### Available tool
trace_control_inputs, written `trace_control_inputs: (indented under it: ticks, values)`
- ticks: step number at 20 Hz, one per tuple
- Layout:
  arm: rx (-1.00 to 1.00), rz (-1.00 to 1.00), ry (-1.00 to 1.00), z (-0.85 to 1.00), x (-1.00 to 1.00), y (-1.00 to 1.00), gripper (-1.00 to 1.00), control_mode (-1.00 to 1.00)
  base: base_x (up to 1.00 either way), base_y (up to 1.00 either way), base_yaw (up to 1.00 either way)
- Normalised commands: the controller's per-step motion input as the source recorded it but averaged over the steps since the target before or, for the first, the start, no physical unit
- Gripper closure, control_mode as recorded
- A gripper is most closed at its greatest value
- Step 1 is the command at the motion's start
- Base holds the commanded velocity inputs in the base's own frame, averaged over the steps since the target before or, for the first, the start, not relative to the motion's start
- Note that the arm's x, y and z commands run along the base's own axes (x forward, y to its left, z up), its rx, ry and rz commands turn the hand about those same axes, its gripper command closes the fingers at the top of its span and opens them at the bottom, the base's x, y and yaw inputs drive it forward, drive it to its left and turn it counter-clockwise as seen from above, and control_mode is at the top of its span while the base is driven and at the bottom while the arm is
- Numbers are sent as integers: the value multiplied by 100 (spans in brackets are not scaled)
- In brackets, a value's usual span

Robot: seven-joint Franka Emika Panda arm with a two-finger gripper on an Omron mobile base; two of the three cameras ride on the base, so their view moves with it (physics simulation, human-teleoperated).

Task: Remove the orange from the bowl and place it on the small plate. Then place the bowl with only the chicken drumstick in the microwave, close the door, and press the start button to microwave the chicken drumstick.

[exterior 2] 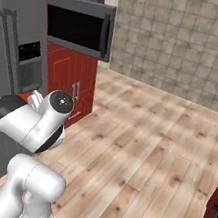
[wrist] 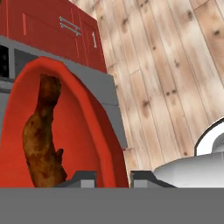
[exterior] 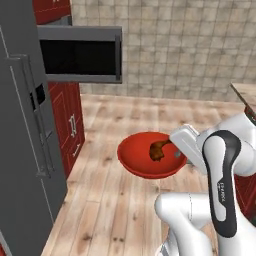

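- The gripper (wrist: 113,178) is clamped on the rim of the red bowl (exterior: 140,160) — its jaws are nearly together, one finger on each side of the bowl's wall.
- The bowl hangs in the air above the wooden floor (exterior: 115,205), held at its right edge in the left base view.
- The chicken drumstick (exterior: 158,150) lies inside the bowl, near the gripped side; in the hand view it runs along the bowl's inside.
- The microwave (exterior: 80,55) sits high on the left, above the red cabinets (exterior: 70,125), its door (exterior: 118,54) swung open — well apart from the bowl.
- A grey fridge (exterior: 25,150) stands at the left.
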Motion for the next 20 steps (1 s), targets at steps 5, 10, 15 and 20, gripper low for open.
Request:
trace_control_inputs:
  ticks: [5,10,15,20]
  values:
    - [0,0,0,0,0,0,100,100,100,-55,-21]
    - [0,0,0,0,0,0,100,100,100,-52,-11]
    - [0,0,0,0,0,0,100,100,100,-62,-3]
    - [0,0,0,0,0,0,100,100,100,-76,0]
